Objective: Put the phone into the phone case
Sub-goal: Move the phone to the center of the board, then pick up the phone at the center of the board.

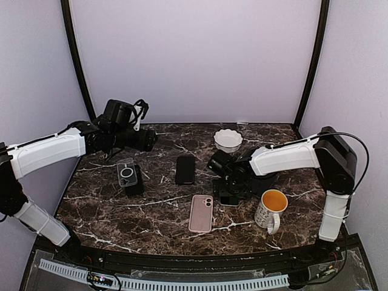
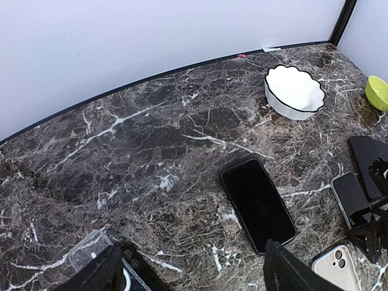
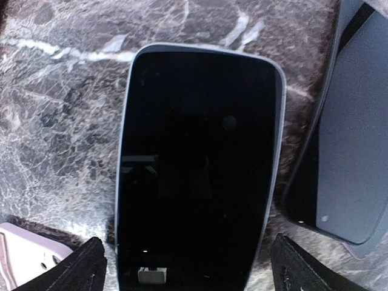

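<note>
Spread wide and empty, the right gripper (image 3: 188, 254) is hovering over the silver-edged phone (image 3: 200, 163), seemingly to straddle its sides, with the pink phone case (image 1: 201, 213) lying at its seven o'clock and the left gripper (image 2: 193, 260) hanging open, empty.

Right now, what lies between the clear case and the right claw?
A dark item beside the clear case, then a black phone, before the right gripper; top view shows both.
</note>
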Controlling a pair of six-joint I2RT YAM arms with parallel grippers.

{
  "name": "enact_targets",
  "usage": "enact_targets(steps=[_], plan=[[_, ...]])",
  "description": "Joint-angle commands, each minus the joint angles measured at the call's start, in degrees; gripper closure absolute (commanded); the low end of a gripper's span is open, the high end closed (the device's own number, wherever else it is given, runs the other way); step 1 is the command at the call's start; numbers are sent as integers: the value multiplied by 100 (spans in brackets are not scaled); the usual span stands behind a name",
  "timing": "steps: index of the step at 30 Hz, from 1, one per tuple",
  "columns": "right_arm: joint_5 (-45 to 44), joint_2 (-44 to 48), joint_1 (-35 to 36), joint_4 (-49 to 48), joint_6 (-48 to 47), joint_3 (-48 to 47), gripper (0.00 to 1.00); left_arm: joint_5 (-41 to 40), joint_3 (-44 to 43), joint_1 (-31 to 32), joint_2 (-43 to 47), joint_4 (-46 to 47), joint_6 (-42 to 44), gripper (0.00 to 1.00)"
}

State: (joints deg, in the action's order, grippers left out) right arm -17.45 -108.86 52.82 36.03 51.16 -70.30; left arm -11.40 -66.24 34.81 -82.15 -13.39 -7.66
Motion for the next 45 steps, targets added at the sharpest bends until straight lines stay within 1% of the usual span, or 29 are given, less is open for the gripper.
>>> enact_targets(steps=[1, 4, 7, 10, 14, 19, 22, 26, 28, 32, 33, 36, 38, 40, 44, 45], plan=[[409, -82, 9, -131, 76, 135, 9, 41, 76, -29, 192, 68, 44, 18], [536, -124, 16, -67, -38, 203, 12, 25, 82, -27, 208, 66, 62, 18], [721, -184, 18, -150, -362, 205, 20, 61, 81, -27, 227, 81, 58, 18], [691, -463, 26, -8, -842, -155, 24, 75, 107, -27, 262, 121, 77, 18], [725, -687, 29, 324, -1757, -594, 33, 24, 99, -27, 240, 95, 97, 19], [1394, -461, 22, 607, -2393, -249, 35, 4, 110, -27, 245, 108, 113, 19], [1580, -327, 27, 1120, -2472, 34, 34, 2, 111, -27, 228, 117, 113, 18], [1683, -102, 27, 1531, -2408, 260, 27, 36, 111, -27, 194, 118, 108, 18], [1538, -87, 14, 1576, -2352, 196, 19, 60, 111, -27, 182, 113, 107, 18], [1285, -391, -8, 1440, -2291, -93, 9, 42, 111, -31, 161, 109, 118, 19], [1314, -463, -6, 1359, -2281, -128, 8, 17, 111, -29, 161, 108, 121, 18], [1349, -615, -12, 1210, -2216, -229, 7, -1, 109, -27, 170, 106, 131, 18], [1319, -679, -27, 1137, -2178, -304, 10, 22, 111, -27, 187, 108, 128, 19], [1287, -742, -28, 1126, -2144, -362, 15, 37, 111, -27, 200, 108, 130, 18], [1222, -758, -28, 1134, -2162, -402, 38, 28, 115, -27, 231, 116, 133, 18], [1202, -721, -34, 1120, -2177, -409, 41, 31, 118, -27, 233, 121, 133, 19]])
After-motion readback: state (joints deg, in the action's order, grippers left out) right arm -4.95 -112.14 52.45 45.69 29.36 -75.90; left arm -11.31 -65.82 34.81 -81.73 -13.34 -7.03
